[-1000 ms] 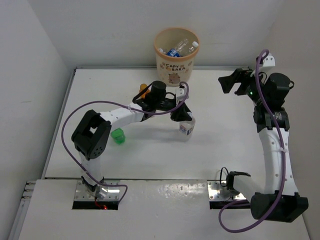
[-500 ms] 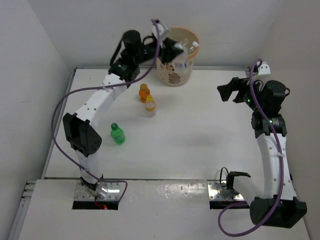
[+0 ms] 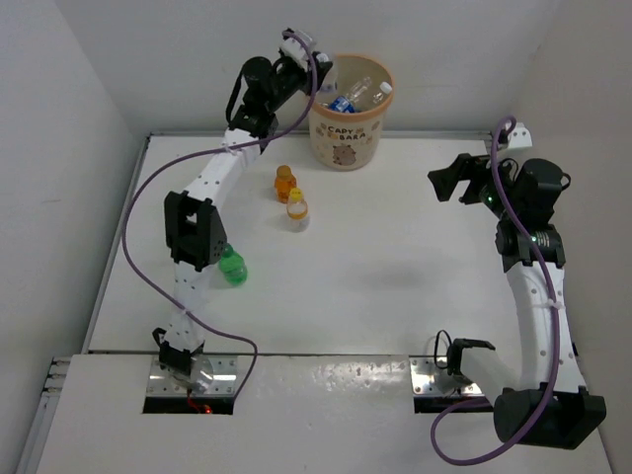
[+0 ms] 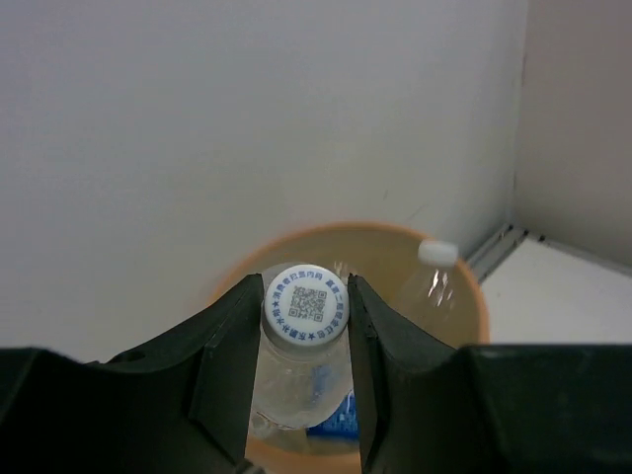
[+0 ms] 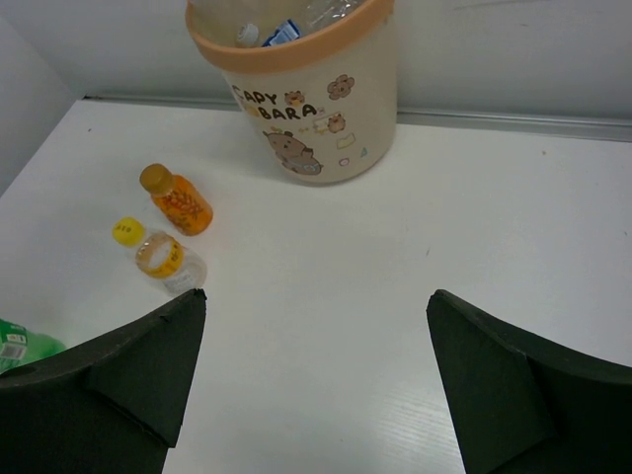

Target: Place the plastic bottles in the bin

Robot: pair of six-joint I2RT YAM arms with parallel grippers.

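Observation:
My left gripper [image 4: 304, 341] is shut on a clear bottle [image 4: 301, 370]; its fingers [image 4: 232, 365] press both sides of the white QR-printed cap [image 4: 304, 304]. It hangs above the beige bin [image 4: 472, 306], at the bin's left rim in the top view [image 3: 318, 79]. The bin [image 3: 348, 133] holds several clear bottles [image 3: 361, 93]. An orange bottle [image 3: 284, 183], a yellow-capped bottle [image 3: 295, 209] and a green bottle [image 3: 232, 265] lie on the table. My right gripper [image 3: 449, 178] is open and empty, well right of them. The right wrist view shows the bin [image 5: 316, 109].
The bin stands against the back wall at the table's far edge. Side walls close in on both sides of the white table [image 3: 415, 276]. The left arm's purple cable [image 3: 138, 247] loops over the table's left part.
My left arm has lifted the clear bottle off the table's middle and carried it up to the bin. The right arm has barely shifted.

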